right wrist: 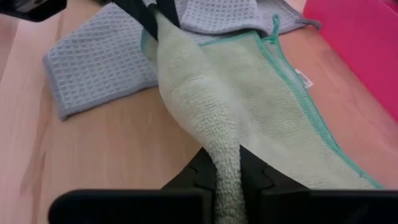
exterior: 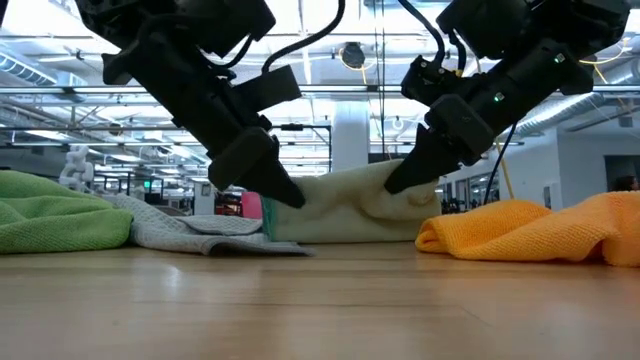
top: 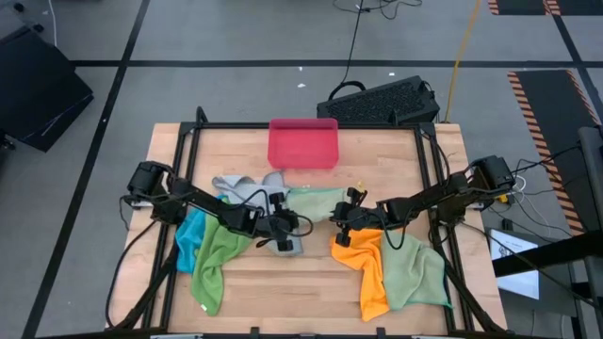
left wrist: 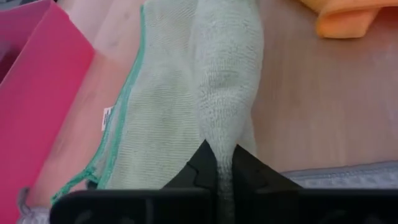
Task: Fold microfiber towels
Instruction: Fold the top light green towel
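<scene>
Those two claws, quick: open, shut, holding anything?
Left gripper: shut on one end of the pale green microfiber towel.
Right gripper: shut on the same towel's other end.

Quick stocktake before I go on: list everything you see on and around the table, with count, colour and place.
pale green towel: one, mid-table, pinched at both ends
grey towel: one, left of centre, crumpled
blue towel: one, under the left arm
bright green towel: one, front left
orange towel: one, front right
light green towel: one, beside the orange one
tray: one, pink-red, back centre
case: one, black, behind the table
left gripper: shut on pale green towel
right gripper: shut on its other end
</scene>
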Robot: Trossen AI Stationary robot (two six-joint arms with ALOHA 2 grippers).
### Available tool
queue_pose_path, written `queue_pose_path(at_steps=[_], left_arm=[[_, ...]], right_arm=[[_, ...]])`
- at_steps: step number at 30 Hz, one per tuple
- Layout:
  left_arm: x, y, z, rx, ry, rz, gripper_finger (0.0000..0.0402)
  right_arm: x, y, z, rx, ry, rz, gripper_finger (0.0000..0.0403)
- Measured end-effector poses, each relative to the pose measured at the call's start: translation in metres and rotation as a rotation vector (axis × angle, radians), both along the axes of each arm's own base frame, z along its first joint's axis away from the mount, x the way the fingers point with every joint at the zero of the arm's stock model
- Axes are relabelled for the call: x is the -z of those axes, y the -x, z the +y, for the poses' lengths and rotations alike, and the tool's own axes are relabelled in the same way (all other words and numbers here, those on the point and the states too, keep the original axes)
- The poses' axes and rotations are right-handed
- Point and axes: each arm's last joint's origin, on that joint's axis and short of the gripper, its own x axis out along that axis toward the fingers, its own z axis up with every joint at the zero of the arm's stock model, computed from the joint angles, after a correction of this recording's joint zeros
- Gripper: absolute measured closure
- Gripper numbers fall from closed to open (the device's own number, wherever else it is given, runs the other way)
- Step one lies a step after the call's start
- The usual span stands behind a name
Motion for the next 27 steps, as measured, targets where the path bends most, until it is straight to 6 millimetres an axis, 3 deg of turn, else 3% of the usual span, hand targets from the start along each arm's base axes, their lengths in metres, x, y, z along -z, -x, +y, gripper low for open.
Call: queue_pose_path(at_steps=[7, 21, 27], left_arm=[[0.0, -0.001, 0.001, 0.026, -0.031, 0.01, 0.0378], [-0.003, -0.005, 0.004, 0.07, 0.001, -0.022, 0.0392], [-0.006, -0.007, 0.005, 0.069, 0.01, -0.055, 0.0393]], right_arm=[[0.0, 0.001, 0.003, -0.016, 0.002, 0.003, 0.0353], [0.014, 0.017, 0.021, -0.114, -0.069, 0.07, 0.0182], [0.016, 0.02, 0.03, -0.139, -0.068, 0.075, 0.0151]])
